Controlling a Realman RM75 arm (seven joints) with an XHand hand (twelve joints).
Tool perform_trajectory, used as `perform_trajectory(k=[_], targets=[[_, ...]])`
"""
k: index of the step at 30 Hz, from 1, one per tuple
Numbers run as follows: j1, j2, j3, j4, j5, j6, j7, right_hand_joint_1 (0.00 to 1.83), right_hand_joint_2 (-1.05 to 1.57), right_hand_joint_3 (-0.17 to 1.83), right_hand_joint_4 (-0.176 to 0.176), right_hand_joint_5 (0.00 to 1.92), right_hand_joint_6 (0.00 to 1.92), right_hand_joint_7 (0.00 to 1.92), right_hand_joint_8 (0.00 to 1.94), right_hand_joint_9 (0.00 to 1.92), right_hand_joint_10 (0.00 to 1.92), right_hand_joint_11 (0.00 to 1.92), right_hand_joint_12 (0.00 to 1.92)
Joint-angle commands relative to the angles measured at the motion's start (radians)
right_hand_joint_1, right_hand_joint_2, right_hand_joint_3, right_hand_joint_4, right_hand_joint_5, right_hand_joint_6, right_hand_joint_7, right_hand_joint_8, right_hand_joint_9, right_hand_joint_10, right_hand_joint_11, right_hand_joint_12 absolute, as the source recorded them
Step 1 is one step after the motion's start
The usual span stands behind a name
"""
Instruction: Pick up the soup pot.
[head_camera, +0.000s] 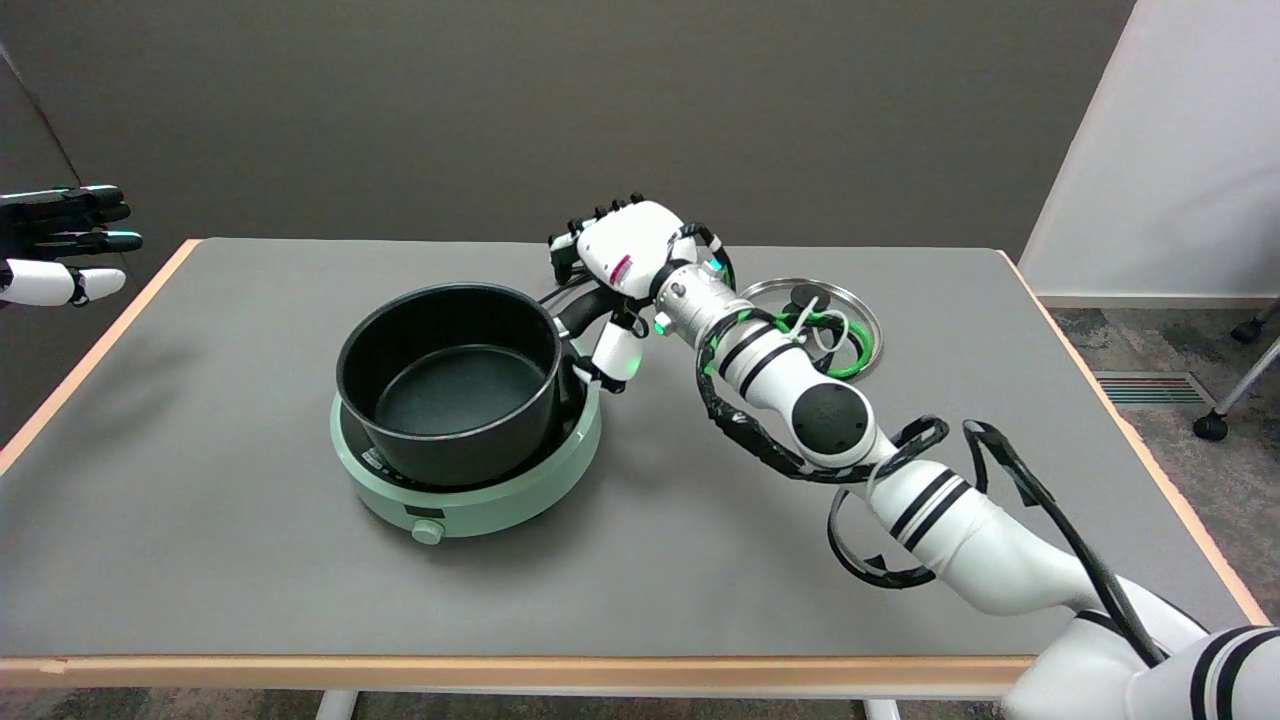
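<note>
While the right hand straddles the handle of the soup pot with fingers apart, unclenched, grasping seems under way; closing firmly should come next.

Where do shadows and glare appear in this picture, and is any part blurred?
Head view: sharp overall; soft shadows on the table beside the green hotplate and under the right arm; faint sheen on the soup pot rim and the metal lid; no strong glare.
</note>
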Motion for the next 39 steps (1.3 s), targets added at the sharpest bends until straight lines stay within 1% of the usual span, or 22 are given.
perform_trajectory(k=[1, 5, 6, 8, 9, 10, 11, 12, 13, 14, 16, 17, 18, 20, 22, 24, 25, 28, 30, 33, 36, 39], targets=[[-0.044, -0.019, 0.003, -0.008, -0.030, 0.012, -0.005, 0.77, -0.26, 1.45, 0.176, 0.65, 0.65, 0.65, 0.65, 0.65, 0.65, 0.65, 0.65], [-0.046, -0.019, 0.003, -0.008, -0.030, 0.012, -0.005, 0.78, -0.26, 1.45, 0.176, 0.65, 0.65, 0.65, 0.65, 0.65, 0.65, 0.65, 0.65], [-0.046, -0.019, 0.003, -0.008, -0.030, 0.012, -0.005, 0.79, -0.25, 1.44, 0.176, 0.70, 0.70, 0.70, 0.70, 0.70, 0.70, 0.70, 0.70], [-0.046, -0.019, 0.006, -0.008, -0.032, 0.012, -0.005, 0.78, -0.18, 1.35, 0.176, 0.86, 0.86, 0.86, 0.86, 0.86, 0.86, 0.86, 0.86], [-0.046, -0.020, 0.010, -0.008, -0.032, 0.012, -0.005, 0.80, -0.10, 1.22, 0.055, 1.00, 1.00, 1.00, 1.00, 1.00, 1.00, 1.00, 1.00], [-0.046, -0.022, 0.014, -0.008, -0.032, 0.012, -0.005, 0.81, -0.07, 1.15, 0.016, 1.05, 1.05, 1.05, 1.05, 1.05, 1.05, 1.05, 1.05], [-0.046, -0.022, 0.015, -0.008, -0.032, 0.012, -0.005, 0.81, -0.04, 1.10, 0.002, 1.10, 1.10, 1.10, 1.10, 1.10, 1.10, 1.10, 1.10], [-0.046, -0.022, 0.018, -0.008, -0.032, 0.012, -0.005, 0.81, 0.07, 0.95, -0.052, 1.25, 1.25, 1.25, 1.25, 1.25, 1.25, 1.25, 1.25], [-0.044, -0.022, 0.020, -0.008, -0.032, 0.011, -0.005, 0.81, 0.20, 0.78, -0.107, 1.44, 1.44, 1.44, 1.44, 1.44, 1.44, 1.44, 1.44], [-0.043, -0.022, 0.021, -0.009, -0.032, 0.009, -0.005, 0.82, 0.23, 0.73, -0.100, 1.55, 1.55, 1.55, 1.55, 1.55, 1.55, 1.55, 1.55], [-0.040, -0.022, 0.022, -0.010, -0.032, 0.006, -0.005, 0.85, 0.20, 0.71, -0.087, 1.70, 1.70, 1.70, 1.70, 1.70, 1.70, 1.70, 1.70], [-0.039, -0.022, 0.022, -0.012, -0.032, 0.004, -0.005, 0.86, 0.17, 0.71, -0.072, 1.75, 1.75, 1.75, 1.75, 1.75, 1.75, 1.75, 1.75], [-0.037, -0.022, 0.024, -0.012, -0.032, 0.002, -0.005, 0.86, 0.15, 0.70, -0.042, 1.77, 1.77, 1.77, 1.77, 1.77, 1.77, 1.77, 1.77], [-0.035, -0.022, 0.024, -0.012, -0.032, 0.002, -0.005, 0.87, 0.11, 0.70, -0.045, 1.79, 1.79, 1.79, 1.79, 1.79, 1.79, 1.79, 1.79], [-0.032, -0.022, 0.024, -0.012, -0.032, 0.001, 0.000, 0.92, 0.05, 0.68, -0.069, 1.78, 1.78, 1.78, 1.78, 1.78, 1.78, 1.78, 1.78], [-0.029, -0.022, 0.024, -0.012, -0.030, -0.003, 0.003, 0.96, 0.00, 0.69, -0.055, 1.77, 1.77, 1.77, 1.77, 1.77, 1.77, 1.77, 1.77], [-0.029, -0.022, 0.024, -0.012, -0.030, -0.006, 0.003, 0.97, 0.01, 0.73, -0.051, 1.77, 1.77, 1.77, 1.77, 1.77, 1.77, 1.77, 1.77], [-0.029, -0.020, 0.021, -0.012, -0.025, -0.027, 0.003, 1.00, -0.01, 0.79, -0.057, 1.74, 1.74, 1.74, 1.74, 1.74, 1.74, 1.74, 1.74], [-0.029, -0.020, 0.018, -0.012, -0.023, -0.048, 0.004, 0.99, 0.18, 0.77, -0.062, 1.74, 1.74, 1.74, 1.74, 1.74, 1.74, 1.74, 1.74], [-0.029, -0.020, 0.020, -0.012, -0.026, -0.054, 0.004, 0.98, 0.37, 0.74, -0.063, 1.75, 1.75, 1.75, 1.75, 1.75, 1.75, 1.75, 1.75], [-0.028, -0.022, 0.020, -0.013, -0.029, -0.054, 0.004, 0.98, 0.49, 0.71, -0.067, 1.74, 1.74, 1.74, 1.74, 1.74, 1.74, 1.74, 1.74], [-0.028, -0.022, 0.020, -0.013, -0.029, -0.054, 0.004, 0.99, 0.51, 0.70, -0.068, 1.73, 1.73, 1.73, 1.73, 1.73, 1.73, 1.73, 1.73]])
